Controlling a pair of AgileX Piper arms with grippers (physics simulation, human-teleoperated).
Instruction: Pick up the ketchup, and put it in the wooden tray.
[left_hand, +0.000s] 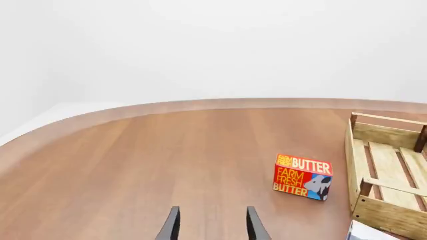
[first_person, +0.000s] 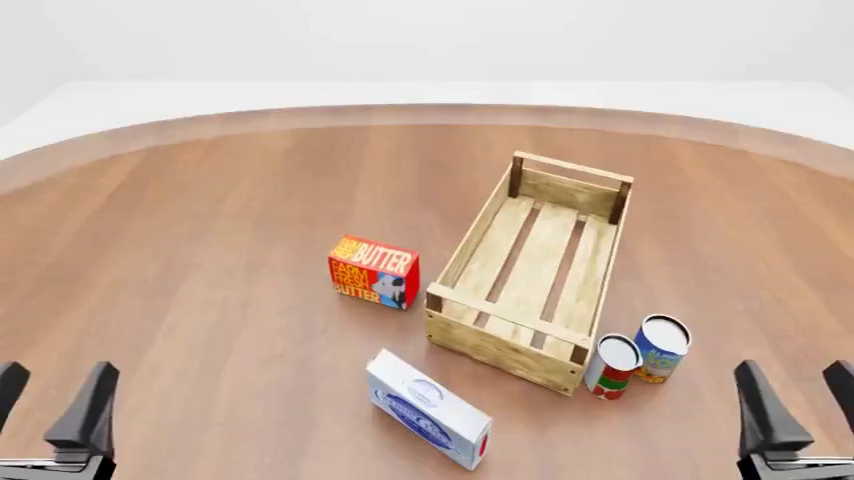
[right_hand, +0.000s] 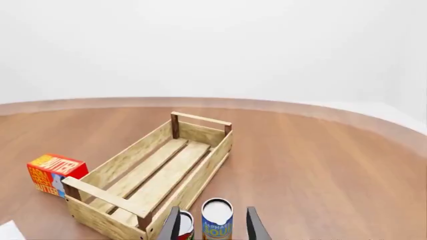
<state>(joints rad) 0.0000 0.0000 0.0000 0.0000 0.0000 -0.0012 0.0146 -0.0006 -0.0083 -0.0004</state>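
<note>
Both hands' dark fingers apart, well away from the slatted pale-wood wooden tray (first_person: 534, 275).

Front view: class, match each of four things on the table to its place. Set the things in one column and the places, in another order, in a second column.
Things:
1. red-orange butter box
2. pale-wood slatted crate
3. white-and-blue flat carton
4. blue-labelled round can

Places:
A. lying nearest the arms' edge of the table
B. just left of the crate
C. standing right beside the red-and-white can
D. between the butter box and the two cans

Pairs: 1-B, 2-D, 3-A, 4-C
</note>
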